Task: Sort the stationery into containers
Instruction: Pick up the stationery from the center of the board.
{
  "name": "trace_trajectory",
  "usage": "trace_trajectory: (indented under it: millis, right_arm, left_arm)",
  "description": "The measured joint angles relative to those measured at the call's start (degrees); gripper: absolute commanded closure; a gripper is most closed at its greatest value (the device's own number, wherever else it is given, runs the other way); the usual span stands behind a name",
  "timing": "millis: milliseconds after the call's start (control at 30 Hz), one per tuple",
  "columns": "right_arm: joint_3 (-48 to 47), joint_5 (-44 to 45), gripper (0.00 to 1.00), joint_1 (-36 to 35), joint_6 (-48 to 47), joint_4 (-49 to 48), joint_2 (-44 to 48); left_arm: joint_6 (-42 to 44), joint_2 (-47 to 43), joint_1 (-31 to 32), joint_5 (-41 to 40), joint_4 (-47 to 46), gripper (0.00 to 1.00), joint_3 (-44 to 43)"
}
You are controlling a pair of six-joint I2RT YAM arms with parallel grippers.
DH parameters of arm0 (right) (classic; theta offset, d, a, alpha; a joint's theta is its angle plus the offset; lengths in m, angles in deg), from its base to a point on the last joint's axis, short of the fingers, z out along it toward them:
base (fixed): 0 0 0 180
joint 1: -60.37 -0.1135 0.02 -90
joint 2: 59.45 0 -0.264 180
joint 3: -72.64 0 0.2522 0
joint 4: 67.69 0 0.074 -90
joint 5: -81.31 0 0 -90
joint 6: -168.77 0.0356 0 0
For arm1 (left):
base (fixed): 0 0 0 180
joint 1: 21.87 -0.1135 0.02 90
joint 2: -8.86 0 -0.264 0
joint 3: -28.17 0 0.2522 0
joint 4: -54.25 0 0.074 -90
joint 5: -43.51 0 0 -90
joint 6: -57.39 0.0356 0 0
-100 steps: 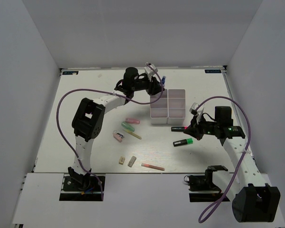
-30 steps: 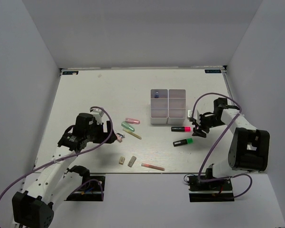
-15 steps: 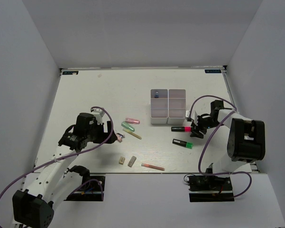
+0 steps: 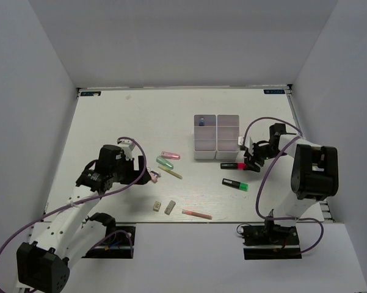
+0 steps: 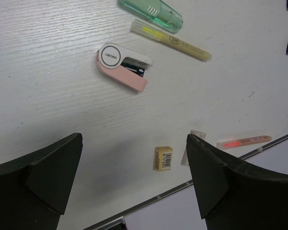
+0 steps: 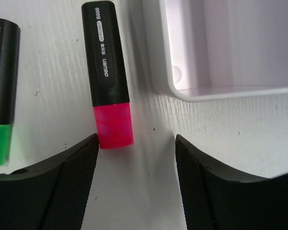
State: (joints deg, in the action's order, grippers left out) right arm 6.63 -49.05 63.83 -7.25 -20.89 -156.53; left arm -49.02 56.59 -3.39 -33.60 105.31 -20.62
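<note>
The containers (image 4: 217, 138) are one white box block at mid table, with a blue item (image 4: 201, 121) in the back left compartment. In front of it lie a red-capped highlighter (image 4: 232, 165) and a green-capped highlighter (image 4: 235, 184). My right gripper (image 4: 249, 160) is open just right of the red cap. In the right wrist view the red-capped highlighter (image 6: 108, 72) lies just ahead of the open right gripper (image 6: 136, 141), nearer its left finger. My left gripper (image 5: 134, 139) hangs open above a pink and white item (image 5: 122, 67) and a yellow eraser (image 5: 163, 158).
Left of the box lie a pink marker (image 4: 170, 155), a green marker (image 4: 165, 162) and a yellow pen (image 4: 171, 173). Two erasers (image 4: 163, 207) and a pink pen (image 4: 196, 214) lie near the front edge. The box corner (image 6: 182, 88) is close to my right gripper.
My right gripper has come down beside the red cap. The green-capped highlighter has swung round, its cap now pointing down-right. The left arm has moved well away from the box, to the left.
</note>
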Motion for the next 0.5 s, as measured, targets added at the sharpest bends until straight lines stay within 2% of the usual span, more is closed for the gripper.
trace_trajectory:
  millis: [267, 467, 500]
  right_arm:
    - [-1.95, -0.22, 0.42, -2.29, -3.45, 3.45, -1.77]
    - [-2.21, 0.31, 0.54, -2.84, -6.14, 5.81, -2.10]
    - [-2.21, 0.42, 0.59, -2.84, -6.40, 6.08, -2.10]
  left_arm:
    - [0.04, 0.13, 0.00, 0.00, 0.00, 0.00, 0.00]
    - [0.07, 0.11, 0.00, 0.00, 0.00, 0.00, 0.00]
    - [0.04, 0.11, 0.00, 0.00, 0.02, 0.00, 0.00]
